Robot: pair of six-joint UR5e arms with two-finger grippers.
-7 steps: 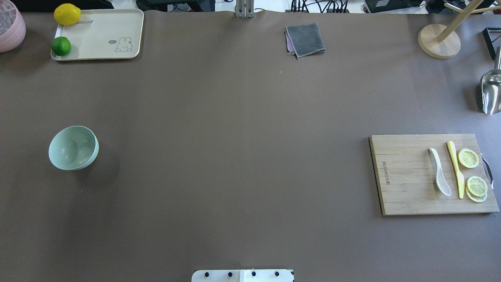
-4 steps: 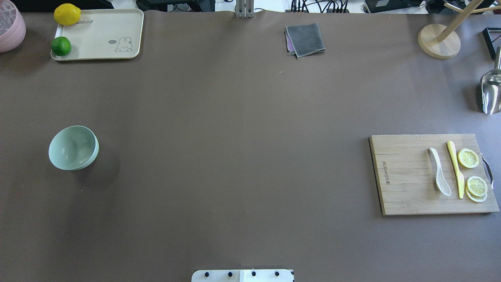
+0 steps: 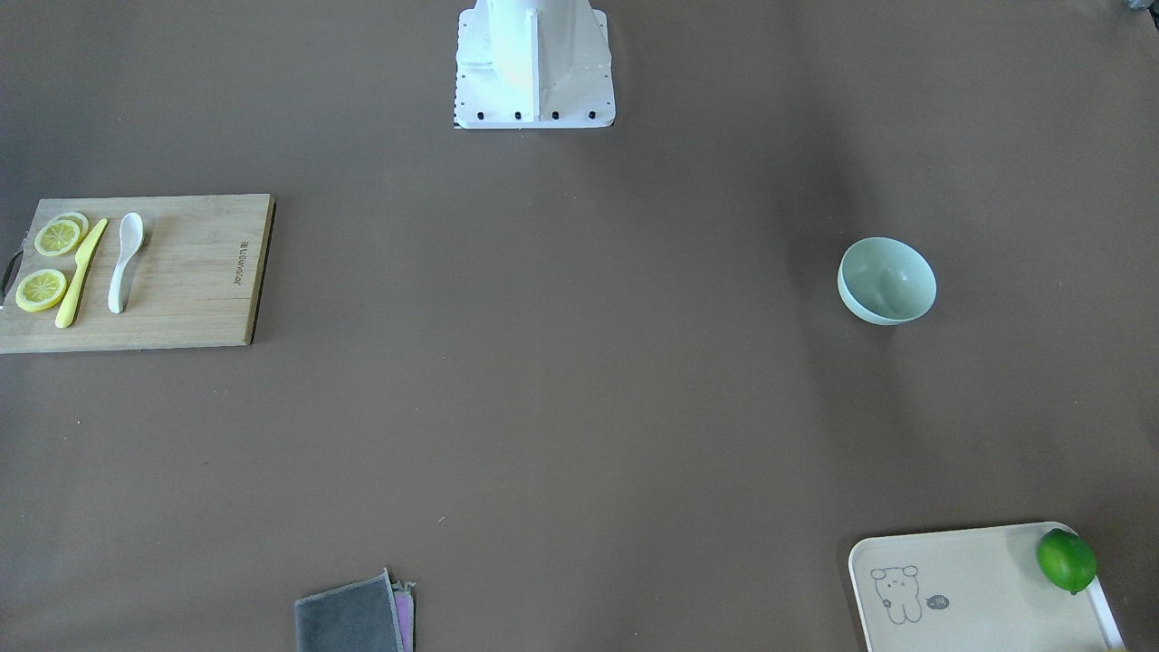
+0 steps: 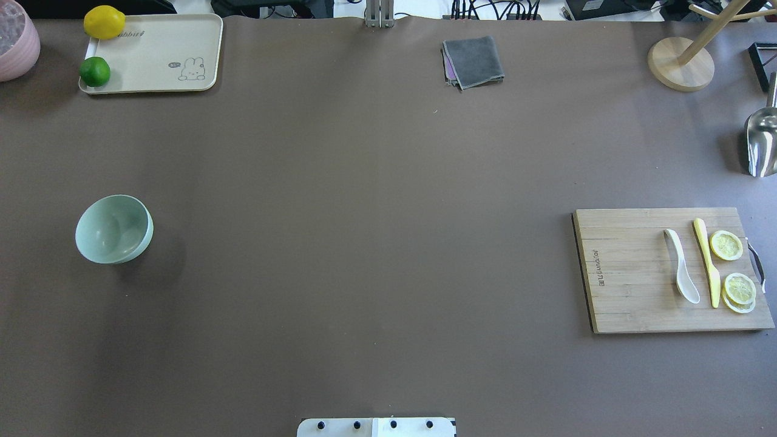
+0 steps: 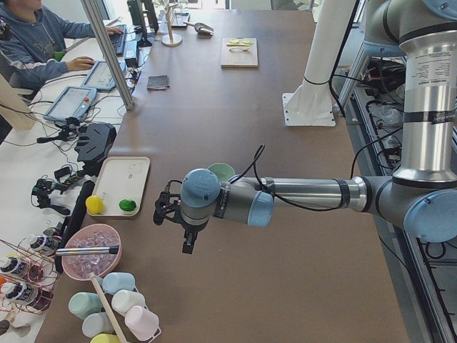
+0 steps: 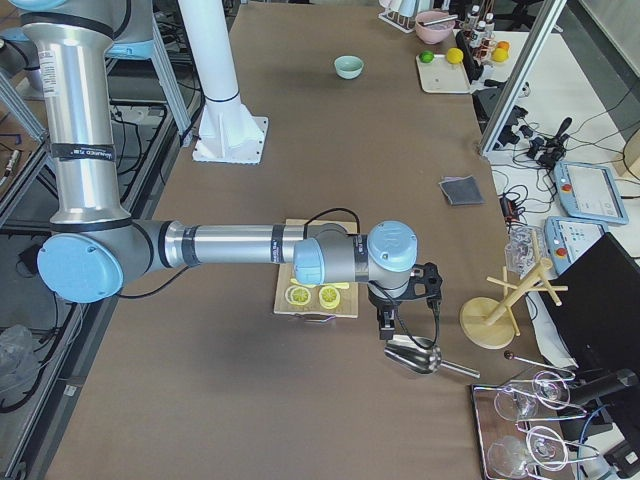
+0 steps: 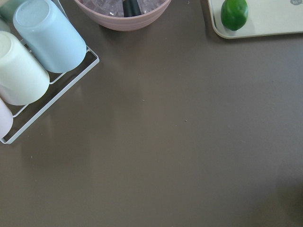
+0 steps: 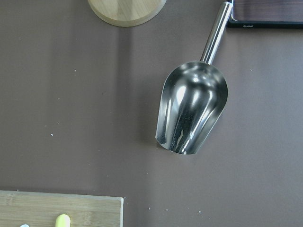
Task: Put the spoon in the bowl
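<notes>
The white spoon (image 4: 681, 267) lies on the wooden cutting board (image 4: 625, 273) at the right, scoop toward the robot; it also shows in the front view (image 3: 125, 261). The mint-green bowl (image 4: 113, 229) stands upright and empty at the left, also in the front view (image 3: 886, 280). Neither gripper shows in the overhead or front views. The left gripper (image 5: 175, 221) hovers beyond the bowl near the table's left end. The right gripper (image 6: 405, 305) hovers past the board above a steel scoop. I cannot tell whether either is open or shut.
A yellow knife (image 4: 707, 261) and lemon slices (image 4: 726, 245) lie beside the spoon. A steel scoop (image 8: 191, 109) and a wooden stand (image 4: 680, 64) are at the far right. A cream tray (image 4: 158, 54) holds a lime (image 4: 95, 71) and a lemon (image 4: 104, 22). A grey cloth (image 4: 473, 60) lies at the back.
</notes>
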